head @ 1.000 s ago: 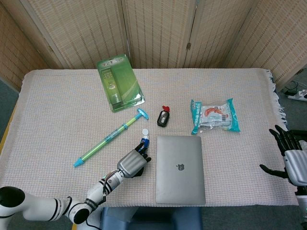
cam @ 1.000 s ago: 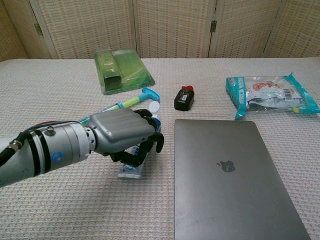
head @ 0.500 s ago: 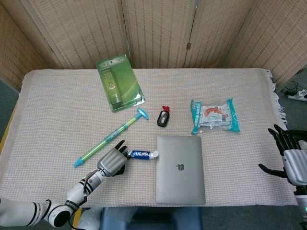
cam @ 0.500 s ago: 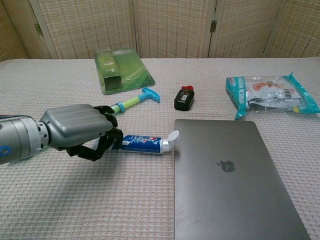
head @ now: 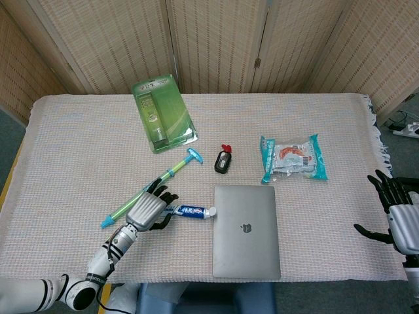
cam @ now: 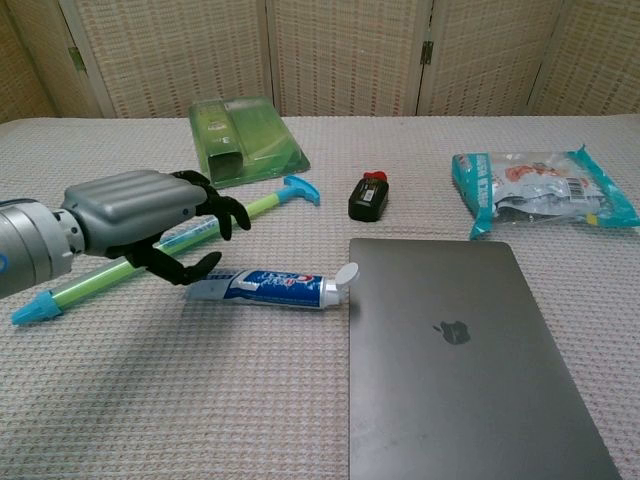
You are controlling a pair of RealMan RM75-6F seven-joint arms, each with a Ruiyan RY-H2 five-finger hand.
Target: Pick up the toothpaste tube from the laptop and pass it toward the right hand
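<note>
The tube (cam: 270, 288) lies flat on the tabletop (head: 78, 150), just left of the laptop (head: 246, 231), with its white cap touching or all but touching the laptop's left edge and its crimped tail pointing away from it. It is off the laptop, not on it.

My left robot hand (cam: 150, 222) hovers over the tube's tail end, well left of the laptop. I see its fingers spread apart and curled downward, with nothing between them; it is released. In the chest view the thumb (cam: 195, 269) reaches down close to the tube's tail, but I cannot tell whether it touches.

My right robot hand (head: 398, 216) shows only in the head view, far right of the laptop, past the tabletop's edge. Its fingers are splayed and it holds nothing.

A green and blue syringe toy (head: 152, 186) lies diagonally up and left of the laptop, passing under my left robot hand. A small black bottle with a red cap (head: 224, 159) sits just beyond the laptop's far left corner. A green blister pack (head: 163, 112) lies further back and left of the laptop. A teal snack bag (head: 293, 157) lies beyond the laptop's far right corner.
</note>
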